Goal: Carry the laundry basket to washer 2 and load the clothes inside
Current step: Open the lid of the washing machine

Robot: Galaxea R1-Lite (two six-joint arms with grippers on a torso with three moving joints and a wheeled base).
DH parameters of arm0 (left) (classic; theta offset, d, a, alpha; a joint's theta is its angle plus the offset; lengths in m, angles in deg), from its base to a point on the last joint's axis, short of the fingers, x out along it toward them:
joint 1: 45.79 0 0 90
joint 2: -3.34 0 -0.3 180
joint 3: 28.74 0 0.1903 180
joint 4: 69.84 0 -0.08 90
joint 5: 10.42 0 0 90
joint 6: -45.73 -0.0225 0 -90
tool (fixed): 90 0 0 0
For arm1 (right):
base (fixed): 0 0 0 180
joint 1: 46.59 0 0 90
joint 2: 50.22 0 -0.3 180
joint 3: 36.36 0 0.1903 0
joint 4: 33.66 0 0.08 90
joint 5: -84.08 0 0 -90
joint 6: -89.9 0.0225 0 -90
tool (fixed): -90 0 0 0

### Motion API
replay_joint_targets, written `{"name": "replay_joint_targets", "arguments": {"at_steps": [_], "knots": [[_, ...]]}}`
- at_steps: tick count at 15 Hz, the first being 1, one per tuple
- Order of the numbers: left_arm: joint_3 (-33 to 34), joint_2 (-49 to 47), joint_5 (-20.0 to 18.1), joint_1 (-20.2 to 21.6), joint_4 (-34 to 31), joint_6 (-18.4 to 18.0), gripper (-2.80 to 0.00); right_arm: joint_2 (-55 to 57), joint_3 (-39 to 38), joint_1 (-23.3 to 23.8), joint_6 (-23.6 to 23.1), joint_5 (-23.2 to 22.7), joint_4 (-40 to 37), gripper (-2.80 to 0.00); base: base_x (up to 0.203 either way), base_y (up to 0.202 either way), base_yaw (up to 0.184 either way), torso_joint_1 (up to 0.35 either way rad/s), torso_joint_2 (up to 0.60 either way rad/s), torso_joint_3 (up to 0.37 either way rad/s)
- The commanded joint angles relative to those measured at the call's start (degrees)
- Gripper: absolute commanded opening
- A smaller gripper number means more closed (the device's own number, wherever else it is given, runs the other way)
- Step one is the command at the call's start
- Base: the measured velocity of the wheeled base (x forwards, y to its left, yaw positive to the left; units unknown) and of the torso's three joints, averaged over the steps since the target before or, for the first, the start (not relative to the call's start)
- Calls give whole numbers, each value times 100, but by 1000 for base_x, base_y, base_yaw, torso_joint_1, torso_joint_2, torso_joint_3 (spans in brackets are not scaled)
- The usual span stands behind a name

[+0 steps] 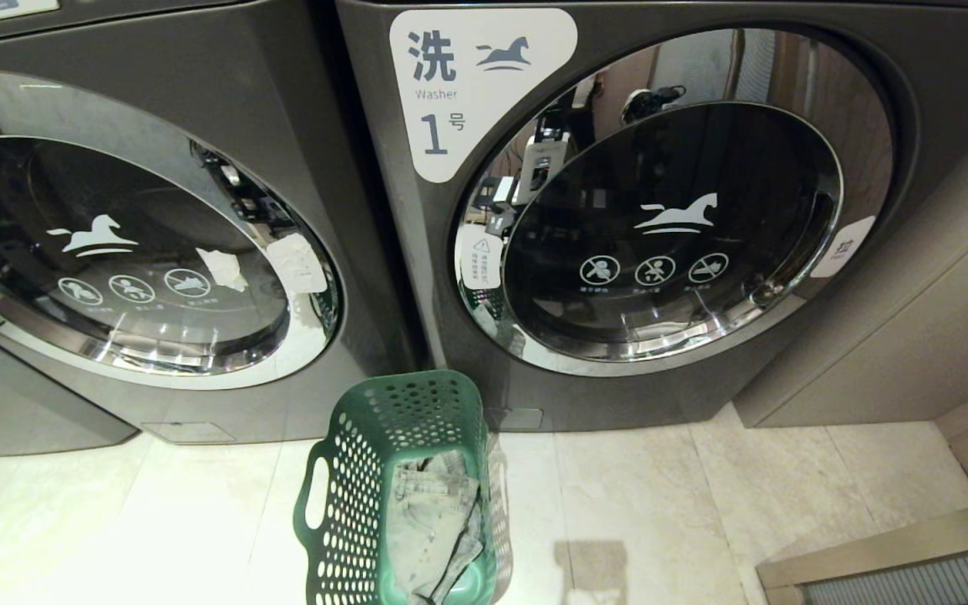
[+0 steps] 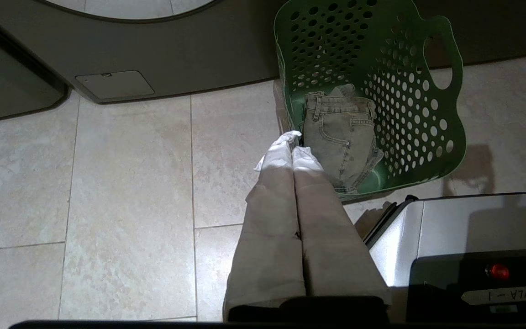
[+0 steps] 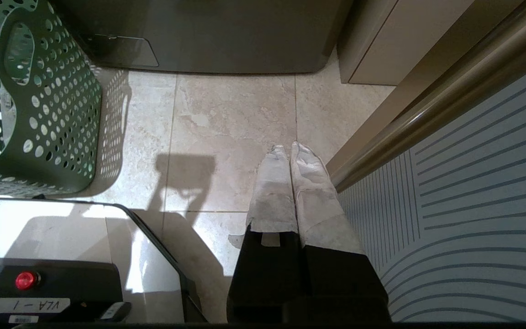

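Jeans (image 1: 434, 512) lie in the green basket (image 1: 349, 504) on the floor (image 1: 660, 504), before the gap between the washer marked 1 (image 1: 618, 210) and its neighbour (image 1: 114, 235). Left pincer (image 2: 291, 145) and right pincer (image 3: 286, 148) hang closed, empty.

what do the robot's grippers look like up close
Each has two long, narrow fingers pressed side by side, tapering to the tip. The left gripper is wrapped in beige cloth with white tips. The right gripper has black fingers with greyish-white wrapping over the front half. No cables or markings show on the fingers.
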Motion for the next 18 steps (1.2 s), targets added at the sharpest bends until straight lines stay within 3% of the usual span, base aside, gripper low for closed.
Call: {"name": "replay_joint_targets", "arguments": {"at_steps": [1, 6, 9, 11, 14, 18], "knots": [[-1, 1, -8, 0, 2, -1, -280, 7, -1, 3, -9, -4, -11, -280, 0, 0, 0, 0, 0, 0], [-1393, -468, -357, -16, -29, 114, -280, 7, -1, 4, -138, -31, -11, -280, 0, 0, 0, 0, 0, 0], [-2096, -1866, -513, -50, 18, 530, -280, 7, -1, 4, -168, -31, -11, -280, 0, 0, 0, 0, 0, 0], [-2405, -3016, -669, -103, 376, 1009, -280, 7, -1, 4, -195, -31, -11, -280, 0, 0, 0, 0, 0, 0], [-2214, -4611, -1182, -140, 1561, 1692, -280, 7, -9, 4, -212, -31, -11, -280, 0, 0, 0, 0, 0, 0], [-1605, -6381, -1850, -107, 4081, 2056, -280, 7, -1, 1, -186, -31, -11, -280, 0, 0, 0, 0, 0, 0]]}}
